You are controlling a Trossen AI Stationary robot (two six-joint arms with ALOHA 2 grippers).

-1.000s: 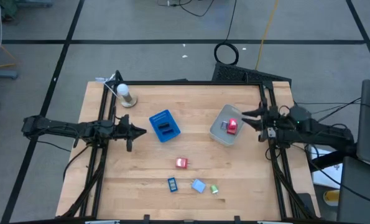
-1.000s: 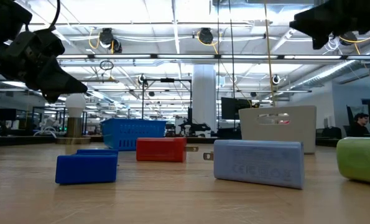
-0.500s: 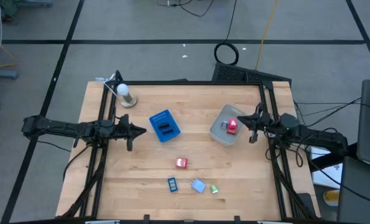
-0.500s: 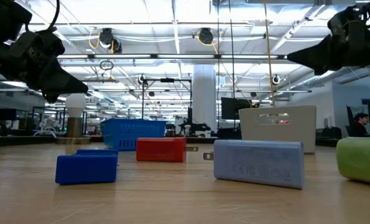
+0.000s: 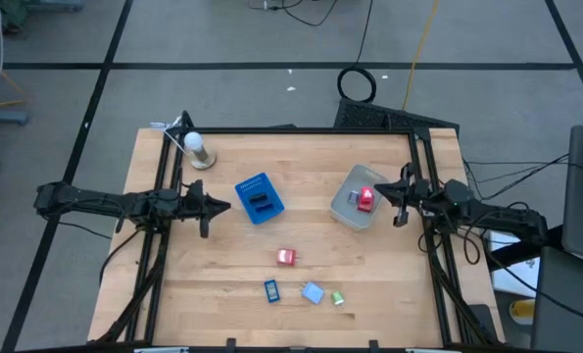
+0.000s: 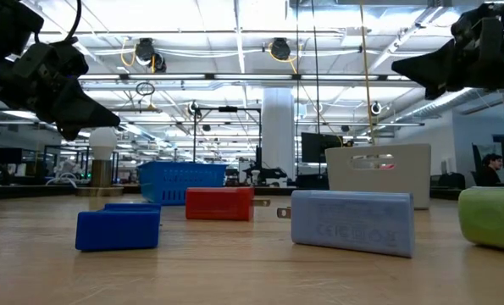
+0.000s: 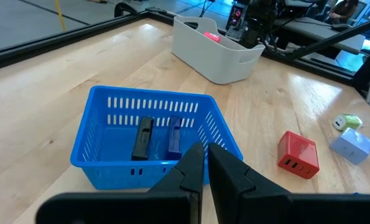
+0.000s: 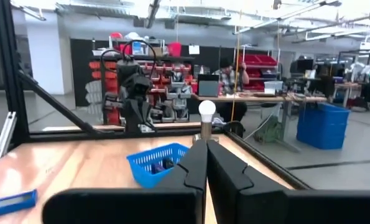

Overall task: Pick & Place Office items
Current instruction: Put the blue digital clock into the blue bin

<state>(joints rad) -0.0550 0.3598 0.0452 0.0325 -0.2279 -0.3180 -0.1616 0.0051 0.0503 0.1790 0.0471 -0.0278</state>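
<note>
Four small pieces lie on the near part of the table: a red block (image 5: 286, 257), a dark blue piece (image 5: 271, 289), a light blue block (image 5: 313, 292) and a green piece (image 5: 337, 297). A black piece (image 7: 142, 138) and a dark blue piece (image 7: 174, 138) lie in the blue tray (image 5: 259, 198). A red piece (image 5: 366, 198) sits in the light grey tub (image 5: 358, 196). My left gripper (image 5: 227, 206) is shut and hovers left of the tray. My right gripper (image 5: 389, 191) is shut and hangs in the air beside the tub's right side.
A bulb-shaped lamp (image 5: 198, 149) stands near the far left corner. The black frame rails (image 5: 426, 176) run along the table's sides. Bare wood lies between the tray, the tub and the row of pieces near the front edge.
My right gripper has come down from higher up, stayed beside the tub's right side, and then held nearly still. The left arm and all the pieces have kept their places.
</note>
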